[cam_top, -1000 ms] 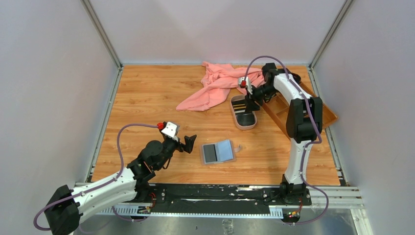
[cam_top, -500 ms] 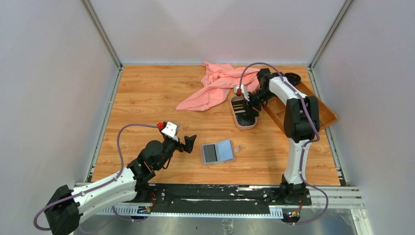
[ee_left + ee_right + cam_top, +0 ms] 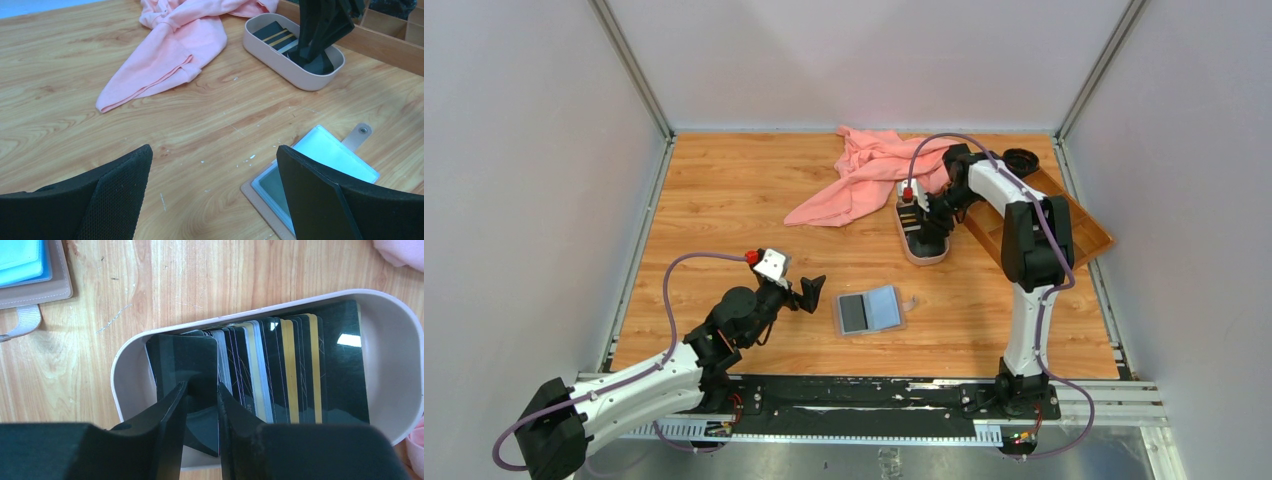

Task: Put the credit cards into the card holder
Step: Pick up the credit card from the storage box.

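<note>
Black credit card (image 3: 185, 357), pinched edge-on by the right gripper (image 3: 201, 390) at the oval tray (image 3: 390, 315)'s end, may slip or drag neighbouring cards (image 3: 280, 370) out; left gripper (image 3: 212, 165), well away, hangs spread.

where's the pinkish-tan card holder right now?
Top view: the pinkish-tan folding card holder lies open just right of the left arm's fingers, closer to the near edge than the oval pale tray.

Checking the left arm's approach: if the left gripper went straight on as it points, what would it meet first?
Probably bare table: only wood shows between the fingers of the open left gripper. The card holder lies just right of that line; height is unclear.
</note>
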You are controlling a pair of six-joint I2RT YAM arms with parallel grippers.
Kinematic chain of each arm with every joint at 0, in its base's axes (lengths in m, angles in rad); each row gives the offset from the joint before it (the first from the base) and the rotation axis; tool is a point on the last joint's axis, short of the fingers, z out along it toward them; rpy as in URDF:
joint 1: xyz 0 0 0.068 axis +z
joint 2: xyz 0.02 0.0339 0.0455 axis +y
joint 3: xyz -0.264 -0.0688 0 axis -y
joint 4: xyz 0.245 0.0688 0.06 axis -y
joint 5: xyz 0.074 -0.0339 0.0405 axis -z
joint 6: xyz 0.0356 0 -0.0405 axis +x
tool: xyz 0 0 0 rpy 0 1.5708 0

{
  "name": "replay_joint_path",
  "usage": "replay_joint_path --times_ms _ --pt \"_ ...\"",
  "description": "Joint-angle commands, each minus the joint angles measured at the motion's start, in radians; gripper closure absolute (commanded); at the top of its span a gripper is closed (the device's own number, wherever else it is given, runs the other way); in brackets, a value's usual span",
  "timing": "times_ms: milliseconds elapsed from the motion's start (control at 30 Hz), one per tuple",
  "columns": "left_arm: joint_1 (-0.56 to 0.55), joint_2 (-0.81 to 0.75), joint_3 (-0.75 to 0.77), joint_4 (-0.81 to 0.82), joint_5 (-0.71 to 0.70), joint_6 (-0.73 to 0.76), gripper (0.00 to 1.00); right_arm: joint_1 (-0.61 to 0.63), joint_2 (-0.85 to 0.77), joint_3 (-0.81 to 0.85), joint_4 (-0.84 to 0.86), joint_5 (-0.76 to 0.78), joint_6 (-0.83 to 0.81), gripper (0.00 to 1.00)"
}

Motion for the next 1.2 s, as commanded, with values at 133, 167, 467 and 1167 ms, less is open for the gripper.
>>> replay_joint_path --times_ms 133,167,467,1167 --pt "0.003 -0.01 -0.002 0.035 -0.019 0.012 0.0 0.004 -0.029 -0.006 0.026 0.003 0.024 0.76" --pt "0.003 -0.01 -0.002 0.035 -0.019 0.012 0.0 0.001 -0.03 -0.006 0.028 0.002 0.028 0.77" --pt "0.003 -0.007 0.001 0.035 -0.019 0.012 0.0 -0.021 -0.047 -0.011 0.067 -0.007 0.062 0.87" --pt "0.003 -0.004 0.002 0.035 -0.018 0.012 0.0 -0.066 -0.073 0.001 0.075 -0.08 0.1 1.0"
